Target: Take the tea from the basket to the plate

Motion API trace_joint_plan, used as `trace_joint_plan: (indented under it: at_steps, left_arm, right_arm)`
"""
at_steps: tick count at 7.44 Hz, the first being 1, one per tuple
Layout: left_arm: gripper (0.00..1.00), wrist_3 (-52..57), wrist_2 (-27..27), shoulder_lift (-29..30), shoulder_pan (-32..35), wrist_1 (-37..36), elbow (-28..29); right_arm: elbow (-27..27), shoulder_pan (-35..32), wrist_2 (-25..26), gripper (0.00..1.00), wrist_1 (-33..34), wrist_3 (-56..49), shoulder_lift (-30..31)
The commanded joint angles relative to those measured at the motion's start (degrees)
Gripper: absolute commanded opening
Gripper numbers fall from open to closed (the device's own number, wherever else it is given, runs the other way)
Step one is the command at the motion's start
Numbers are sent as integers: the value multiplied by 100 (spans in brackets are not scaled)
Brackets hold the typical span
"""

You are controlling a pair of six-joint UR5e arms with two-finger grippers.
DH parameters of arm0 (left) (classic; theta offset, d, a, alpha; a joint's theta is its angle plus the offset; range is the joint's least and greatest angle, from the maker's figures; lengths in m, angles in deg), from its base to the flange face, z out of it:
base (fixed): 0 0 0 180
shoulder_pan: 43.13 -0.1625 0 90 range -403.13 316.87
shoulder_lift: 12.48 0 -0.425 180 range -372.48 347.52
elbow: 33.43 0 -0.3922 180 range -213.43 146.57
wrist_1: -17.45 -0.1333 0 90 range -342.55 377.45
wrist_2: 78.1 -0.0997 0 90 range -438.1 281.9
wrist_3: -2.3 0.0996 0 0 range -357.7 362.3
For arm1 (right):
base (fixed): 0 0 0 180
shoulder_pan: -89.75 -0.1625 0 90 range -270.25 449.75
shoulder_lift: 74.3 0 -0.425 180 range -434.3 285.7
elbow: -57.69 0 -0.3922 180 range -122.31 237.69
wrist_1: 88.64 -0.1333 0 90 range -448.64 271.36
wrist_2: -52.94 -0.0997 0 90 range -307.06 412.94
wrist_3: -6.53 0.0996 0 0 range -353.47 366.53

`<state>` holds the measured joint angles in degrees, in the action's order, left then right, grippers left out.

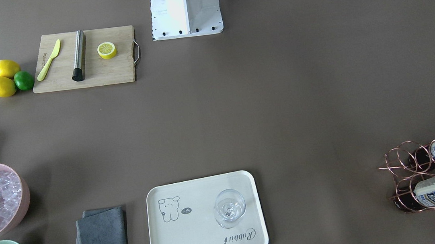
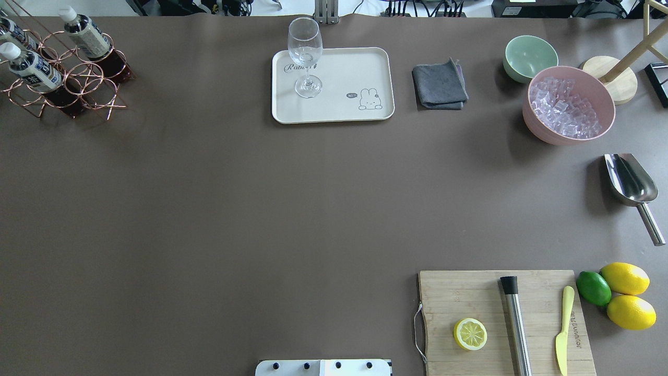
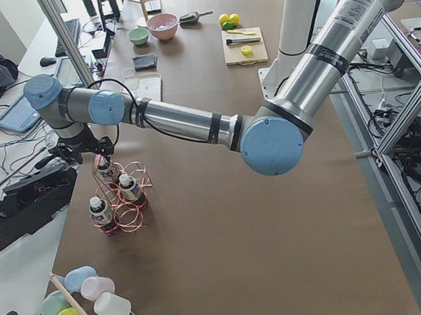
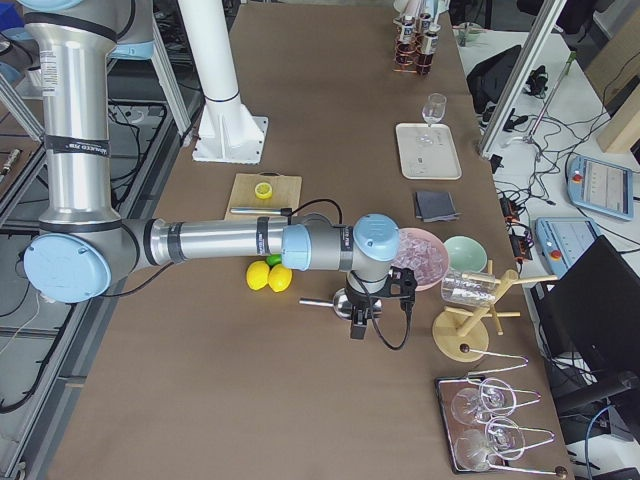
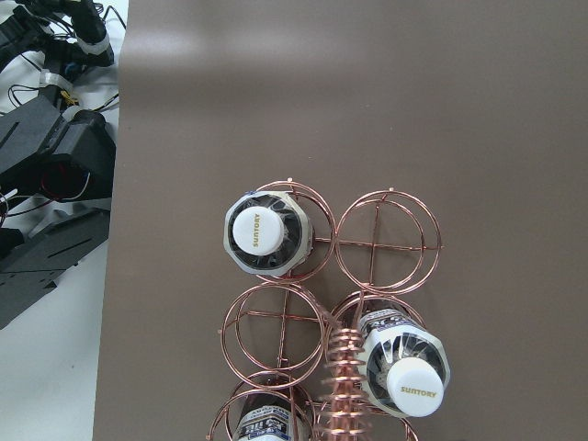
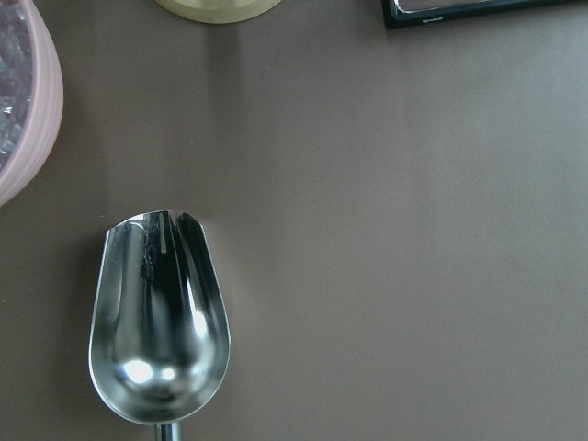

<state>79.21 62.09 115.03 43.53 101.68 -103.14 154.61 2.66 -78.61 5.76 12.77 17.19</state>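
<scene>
Three tea bottles (image 2: 83, 34) (image 2: 28, 65) (image 2: 8, 28) stand in the copper wire basket (image 2: 88, 86) at the table's far left corner. The left wrist view looks straight down on their white caps (image 5: 258, 232) (image 5: 413, 386) and the basket's coiled handle (image 5: 344, 386). My left gripper (image 3: 104, 156) hangs just above the basket in the exterior left view; it is open. The cream plate (image 2: 355, 68) holds a stemmed glass (image 2: 305, 52). My right gripper (image 4: 358, 325) hovers over a metal scoop (image 6: 158, 322); it is open.
A pink bowl of ice (image 2: 569, 104), a green bowl (image 2: 529, 57) and a grey cloth (image 2: 439, 83) lie right of the plate. A cutting board (image 2: 469, 297) carries a lemon half, a steel rod and a yellow knife. Lemons and a lime (image 2: 594, 288) lie beside it.
</scene>
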Motion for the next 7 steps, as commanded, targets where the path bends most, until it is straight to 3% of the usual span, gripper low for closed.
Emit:
trace_joint_plan:
  at_steps: [1, 4, 5, 6, 7]
  left_arm:
    - [88, 0, 0, -86, 0, 33, -7]
    - [82, 0, 0, -130, 0, 94, -42]
    - [59, -17, 0, -130, 0, 85, -42]
    - [24, -26, -9, -139, 0, 77, -68]
    - [0, -17, 0, -147, 0, 85, -94]
  right_arm:
    - [-6, 8, -3, 100, 0, 0, 0]
    - [-6, 8, -3, 100, 0, 0, 0]
    - [-14, 8, -3, 100, 0, 0, 0]
    - [-15, 8, -3, 100, 0, 0, 0]
    - [-15, 8, -3, 100, 0, 0, 0]
